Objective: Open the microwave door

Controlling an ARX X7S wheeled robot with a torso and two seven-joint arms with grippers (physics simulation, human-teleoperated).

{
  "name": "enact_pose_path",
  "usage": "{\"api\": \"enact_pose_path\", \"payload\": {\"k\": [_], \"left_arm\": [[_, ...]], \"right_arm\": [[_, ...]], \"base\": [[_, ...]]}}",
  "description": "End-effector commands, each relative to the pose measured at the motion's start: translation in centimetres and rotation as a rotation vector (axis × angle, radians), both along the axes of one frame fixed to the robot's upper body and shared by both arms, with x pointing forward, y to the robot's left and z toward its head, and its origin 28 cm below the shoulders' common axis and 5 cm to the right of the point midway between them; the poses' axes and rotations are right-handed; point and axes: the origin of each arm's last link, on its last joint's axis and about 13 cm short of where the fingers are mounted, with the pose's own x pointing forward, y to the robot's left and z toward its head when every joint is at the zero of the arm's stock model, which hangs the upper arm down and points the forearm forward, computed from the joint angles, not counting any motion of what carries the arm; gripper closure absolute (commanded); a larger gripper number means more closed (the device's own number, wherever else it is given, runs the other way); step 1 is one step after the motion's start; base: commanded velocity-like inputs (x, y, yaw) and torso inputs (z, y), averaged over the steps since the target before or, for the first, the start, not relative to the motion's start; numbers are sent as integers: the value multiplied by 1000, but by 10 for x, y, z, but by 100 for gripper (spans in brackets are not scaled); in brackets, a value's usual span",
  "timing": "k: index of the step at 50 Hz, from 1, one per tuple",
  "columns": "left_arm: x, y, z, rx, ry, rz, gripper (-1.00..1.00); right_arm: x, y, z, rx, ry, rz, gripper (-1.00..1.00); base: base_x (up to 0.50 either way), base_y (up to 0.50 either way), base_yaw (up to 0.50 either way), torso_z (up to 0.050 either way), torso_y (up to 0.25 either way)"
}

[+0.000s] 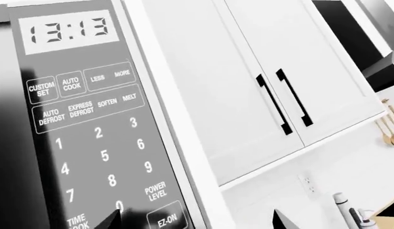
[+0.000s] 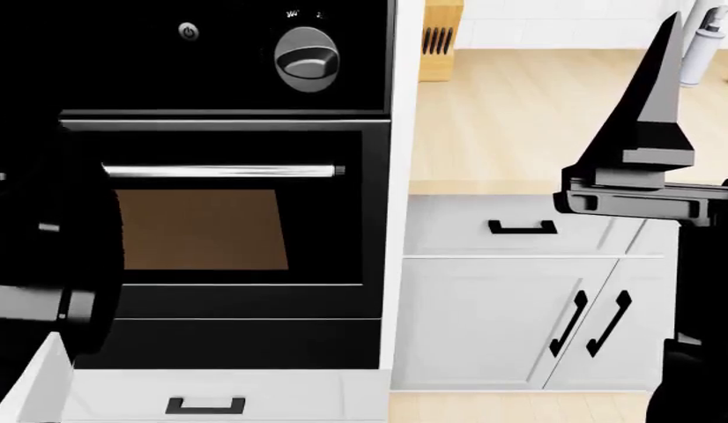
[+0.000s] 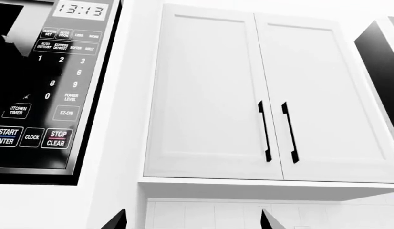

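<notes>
The microwave's control panel [image 1: 88,124] fills the left wrist view, with a clock reading 13:13 and a keypad. The dark door glass [image 1: 6,157] borders the panel and looks flush with it. My left gripper [image 1: 198,222] is open, one fingertip [image 1: 113,220] over the panel near the EZ-ON key and the other past the microwave's white frame. In the right wrist view the microwave [image 3: 50,86] is further off to one side. My right gripper [image 3: 193,222] is open, facing the wall below the cabinets, and holds nothing. The head view does not show the microwave.
White wall cabinets with black handles [image 3: 276,131] hang beside the microwave. A black oven [image 2: 223,220] with a bar handle sits below, next to a wooden counter [image 2: 517,115] with a knife block [image 2: 441,40]. My raised right arm [image 2: 646,176] stands over the counter cabinets.
</notes>
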Motion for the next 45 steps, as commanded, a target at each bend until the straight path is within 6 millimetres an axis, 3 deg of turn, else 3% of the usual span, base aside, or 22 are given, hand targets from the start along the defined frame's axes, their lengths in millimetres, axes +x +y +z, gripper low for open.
{"api": "enact_pose_path", "payload": {"k": [1,25,45], "left_arm": [[28,-2,5,-16,64,27,-100],[55,16,11,-115,96,109,-100],[41,41,-3,-284,62,93,-100]], "right_arm": [[-1,0,0,-1,2,0,-100],[-2,1,0,-4,3,0,-100],[-1,2,-1,-7,7,2,-100]], "base": [[0,0,0,0,0],[0,0,0,0,0],[0,0,0,0,0]]}}
